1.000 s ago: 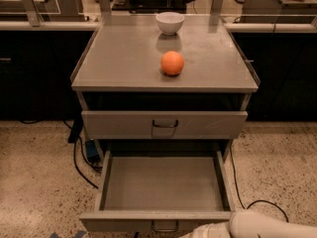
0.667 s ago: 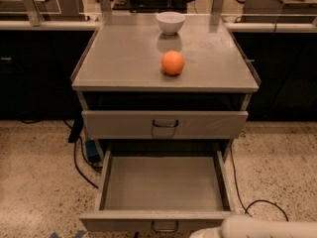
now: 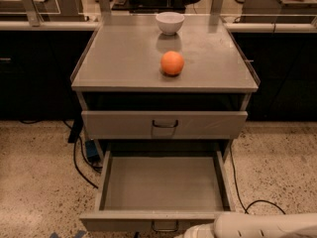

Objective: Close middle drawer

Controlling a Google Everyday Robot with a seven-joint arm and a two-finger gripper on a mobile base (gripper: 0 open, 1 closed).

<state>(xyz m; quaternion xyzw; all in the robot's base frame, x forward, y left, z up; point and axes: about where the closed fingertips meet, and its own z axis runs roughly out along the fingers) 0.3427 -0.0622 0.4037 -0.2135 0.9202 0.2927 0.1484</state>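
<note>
The middle drawer [image 3: 163,185] is pulled out wide toward me, and its plain grey tray is empty. Its low front panel [image 3: 124,222] and small loop handle [image 3: 165,227] lie at the bottom edge of the camera view. My white arm [image 3: 262,225] comes in from the bottom right. The gripper [image 3: 190,232] is at its end, just in front of the drawer's front panel and right of the handle, mostly cut off by the frame edge.
The top drawer [image 3: 163,124] is shut. An orange [image 3: 172,63] and a white bowl [image 3: 170,22] sit on the cabinet top [image 3: 114,58]. Cables run on the speckled floor at the left [image 3: 79,165] and right [image 3: 250,202]. Dark counters stand behind.
My arm at the bottom edge dipped slightly lower. The middle drawer has stayed open by the same amount.
</note>
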